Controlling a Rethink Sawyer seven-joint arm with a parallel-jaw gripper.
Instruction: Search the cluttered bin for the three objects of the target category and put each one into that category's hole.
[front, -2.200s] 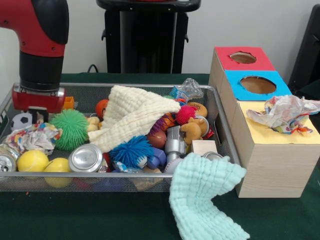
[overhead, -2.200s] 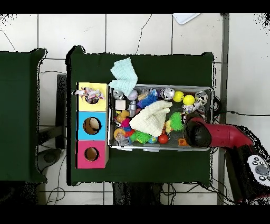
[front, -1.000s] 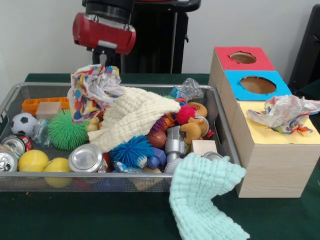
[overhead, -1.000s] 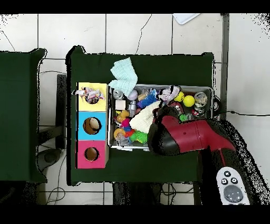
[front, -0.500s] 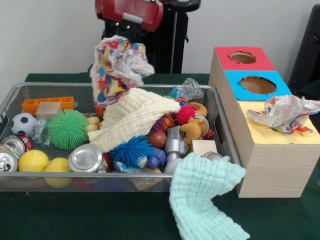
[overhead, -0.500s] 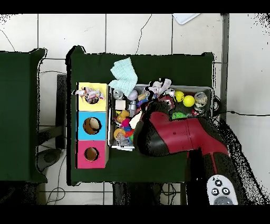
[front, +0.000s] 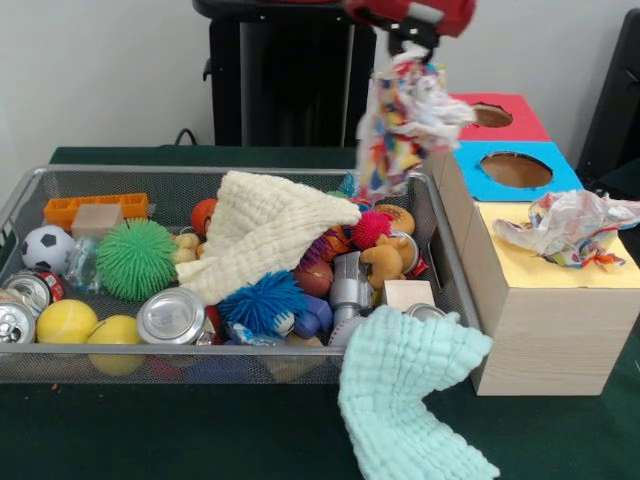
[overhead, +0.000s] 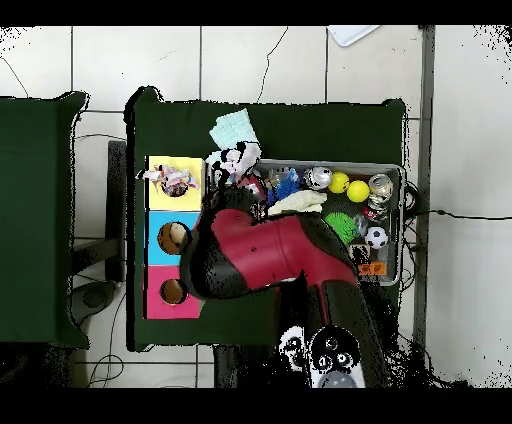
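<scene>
My gripper (front: 410, 45) is at the top of the front view, shut on a crumpled wrapper (front: 405, 120), whitish with red, yellow and blue patches. The wrapper hangs in the air above the right end of the wire mesh bin (front: 200, 172), close to the wooden boxes. In the overhead view the held wrapper (overhead: 232, 160) sits over the bin's upper left corner, and my arm covers much of the bin. A second wrapper (front: 565, 225) lies on the yellow box's top, over its hole, and also shows in the overhead view (overhead: 175, 180). No third wrapper shows.
Three joined wooden boxes stand right of the bin, topped red (front: 500, 100), blue (front: 470, 160) and yellow (front: 560, 272). A cream cloth (front: 265, 230) lies over the bin's clutter. A mint cloth (front: 410, 390) hangs over its front right corner. Spiky balls, cans and yellow balls fill the bin.
My gripper took the wrapper from the bin's left end, lifted it, and carried it to the right, from above the bin's middle to above its right end by the boxes.
</scene>
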